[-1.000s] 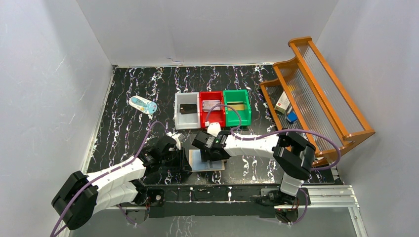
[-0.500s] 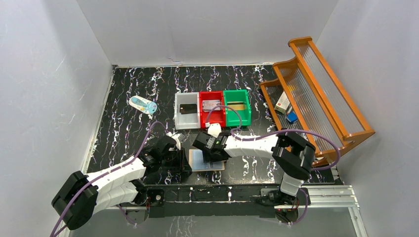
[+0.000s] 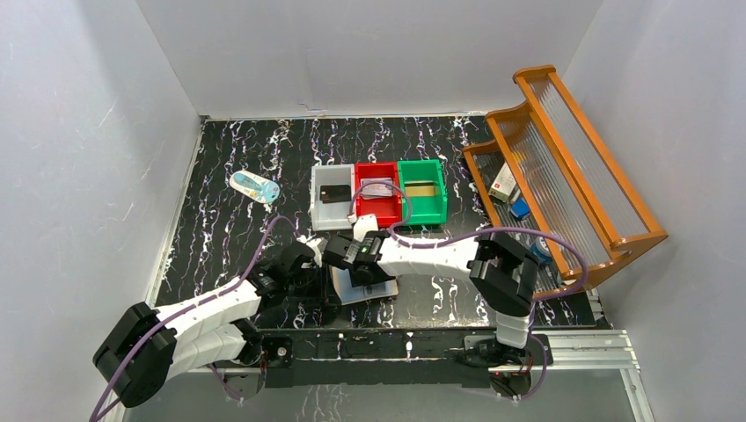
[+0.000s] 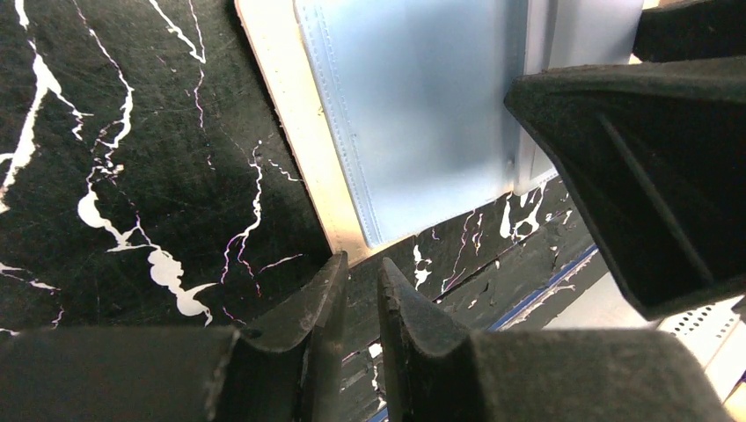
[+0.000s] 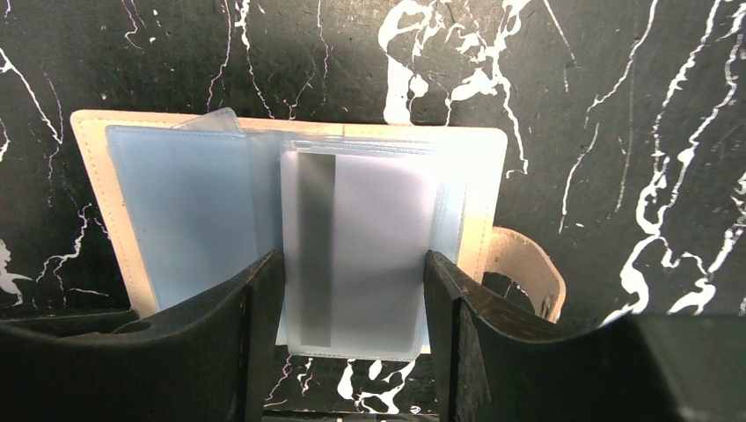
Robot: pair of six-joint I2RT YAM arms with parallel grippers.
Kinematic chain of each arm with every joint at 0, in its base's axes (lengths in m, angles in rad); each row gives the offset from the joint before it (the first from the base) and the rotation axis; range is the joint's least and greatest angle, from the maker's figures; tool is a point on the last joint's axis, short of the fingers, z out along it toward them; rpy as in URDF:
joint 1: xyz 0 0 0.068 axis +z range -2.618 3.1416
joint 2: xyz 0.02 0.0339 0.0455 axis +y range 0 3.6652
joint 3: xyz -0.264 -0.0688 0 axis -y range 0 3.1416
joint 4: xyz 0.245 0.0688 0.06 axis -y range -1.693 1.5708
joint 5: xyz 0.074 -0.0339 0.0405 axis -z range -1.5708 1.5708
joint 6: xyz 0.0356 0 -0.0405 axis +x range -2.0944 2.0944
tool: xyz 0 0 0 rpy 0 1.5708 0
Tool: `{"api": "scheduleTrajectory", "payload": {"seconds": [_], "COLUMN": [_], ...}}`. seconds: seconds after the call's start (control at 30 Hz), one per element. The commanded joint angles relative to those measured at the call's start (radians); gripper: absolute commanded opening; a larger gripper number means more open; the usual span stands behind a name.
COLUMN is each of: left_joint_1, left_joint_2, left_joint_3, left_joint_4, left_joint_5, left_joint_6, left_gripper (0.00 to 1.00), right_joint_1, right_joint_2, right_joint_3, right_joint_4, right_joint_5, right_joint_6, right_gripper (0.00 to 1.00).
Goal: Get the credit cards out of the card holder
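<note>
The beige card holder (image 5: 479, 176) lies open on the black marble table, its pale blue pockets (image 5: 176, 202) facing up and its snap tab (image 5: 528, 264) at the right. My right gripper (image 5: 354, 259) grips the long edges of a silvery-grey credit card (image 5: 369, 229) with a dark stripe, still inside a clear sleeve that stands up from the holder. In the top view the right gripper (image 3: 354, 271) hangs over the holder (image 3: 376, 288). My left gripper (image 4: 361, 264) is shut and empty, its tips at the holder's beige corner (image 4: 303, 167); it sits left of the holder (image 3: 322, 287).
Three bins stand behind: white (image 3: 318, 211) with a black card, red (image 3: 378, 211) with a silvery card, green (image 3: 422, 209) with a gold card. A wooden rack (image 3: 572, 167) with small boxes is at right. A pale flat pack lies at back left.
My right gripper has moved left over the holder, and the holder has shifted and turned slightly with it. The left arm has stayed almost still.
</note>
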Motion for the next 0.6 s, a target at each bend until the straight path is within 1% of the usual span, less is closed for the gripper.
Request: {"api": "scheduleTrajectory", "payload": {"seconds": [0.0, 0.1, 0.23, 0.5, 0.53, 0.57], "left_joint_1": [-0.003, -0.003, -0.003, -0.003, -0.003, -0.003], "left_joint_2": [-0.002, -0.006, -0.015, -0.014, -0.009, -0.008], "left_joint_3": [0.025, 0.025, 0.022, 0.028, 0.035, 0.037], "left_joint_4": [-0.002, -0.003, -0.004, -0.008, -0.009, -0.011], "left_joint_5": [0.012, 0.012, 0.012, 0.01, 0.012, 0.012], "left_joint_6": [0.011, 0.011, 0.011, 0.015, 0.018, 0.019], "left_gripper": [0.18, 0.18, 0.18, 0.18, 0.18, 0.18], "right_joint_1": [0.037, 0.045, 0.047, 0.046, 0.042, 0.038], "right_joint_2": [0.031, 0.036, 0.016, -0.078, -0.116, -0.118], "right_joint_3": [0.099, 0.114, 0.101, -0.012, -0.051, -0.058], "right_joint_4": [-0.113, -0.093, -0.042, 0.149, 0.193, 0.191], "right_joint_5": [0.086, 0.073, 0.044, -0.033, -0.052, -0.05], "right_joint_6": [0.044, 0.034, 0.02, -0.001, -0.002, 0.003], "right_gripper": [0.61, 0.62, 0.65, 0.69, 0.69, 0.7]}}
